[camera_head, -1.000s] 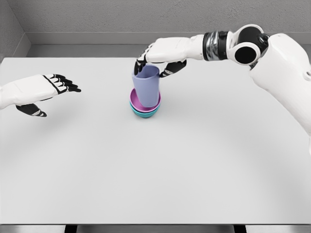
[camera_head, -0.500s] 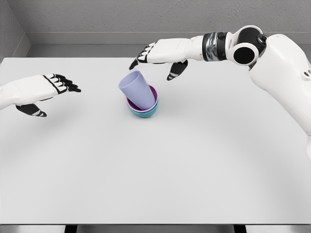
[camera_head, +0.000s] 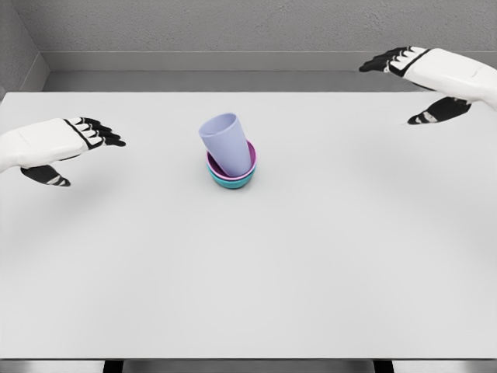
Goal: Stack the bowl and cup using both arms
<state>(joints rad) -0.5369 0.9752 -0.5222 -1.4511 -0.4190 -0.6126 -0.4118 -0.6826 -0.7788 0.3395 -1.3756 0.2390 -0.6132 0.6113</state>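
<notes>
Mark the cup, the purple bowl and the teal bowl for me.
cup (camera_head: 226, 143), head view, on its lavender side wall.
purple bowl (camera_head: 251, 163), head view, on its right rim.
teal bowl (camera_head: 231, 184), head view, on its lower front wall.

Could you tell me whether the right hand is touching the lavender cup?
Apart. In the head view the right hand hangs open at the upper right, with bare table between it and the lavender cup.

Setting: simulated test bench, rendered rather than photographed, with no household or shop furnishings. Evidence: a plain white table (camera_head: 248, 295) with flat, unmarked surface filling the view; a grey textured wall (camera_head: 233, 23) along the far side; uniform lighting and smooth, synthetic surfaces throughout.
</notes>
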